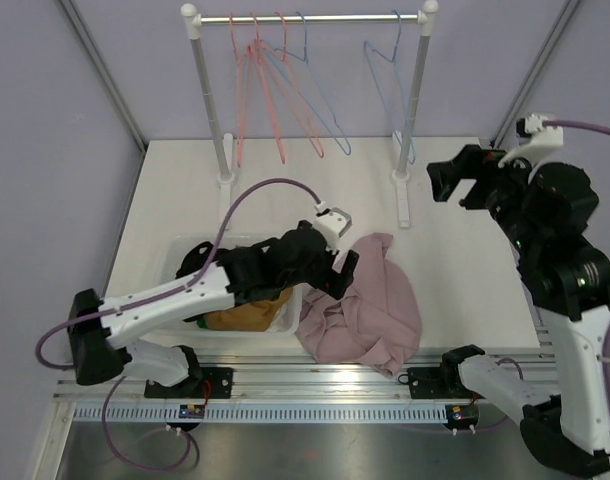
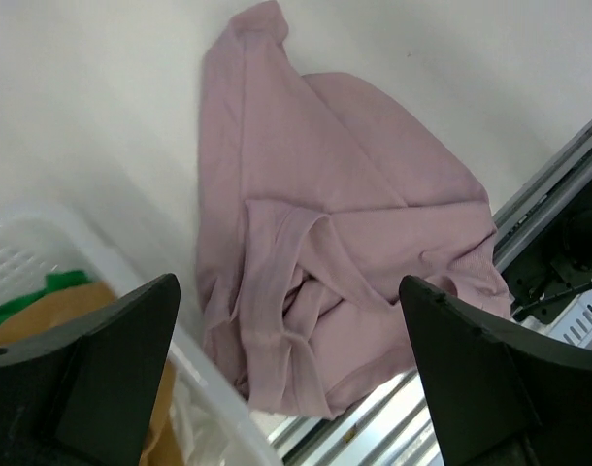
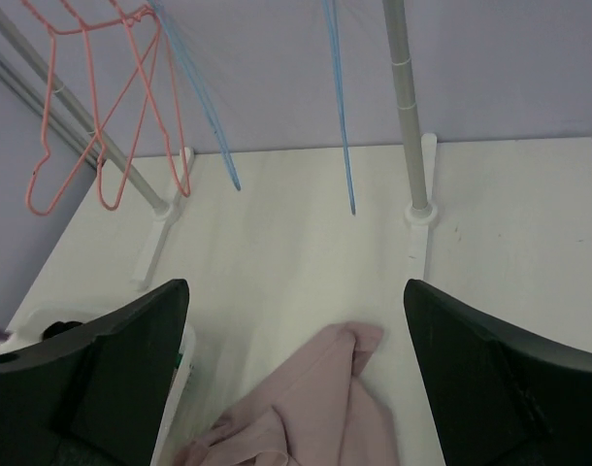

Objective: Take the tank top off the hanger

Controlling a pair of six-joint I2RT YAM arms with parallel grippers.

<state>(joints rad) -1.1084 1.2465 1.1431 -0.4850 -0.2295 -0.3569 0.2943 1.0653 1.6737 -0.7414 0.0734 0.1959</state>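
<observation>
Tank top [image 1: 370, 300], soft pink knit, crumpled heap

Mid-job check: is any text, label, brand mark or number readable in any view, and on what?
No text can be read in any view.
Pink tank top: no tag or print showing.
White bin: no label visible.
Small parts on the front rail: any marking is too small to read.
</observation>
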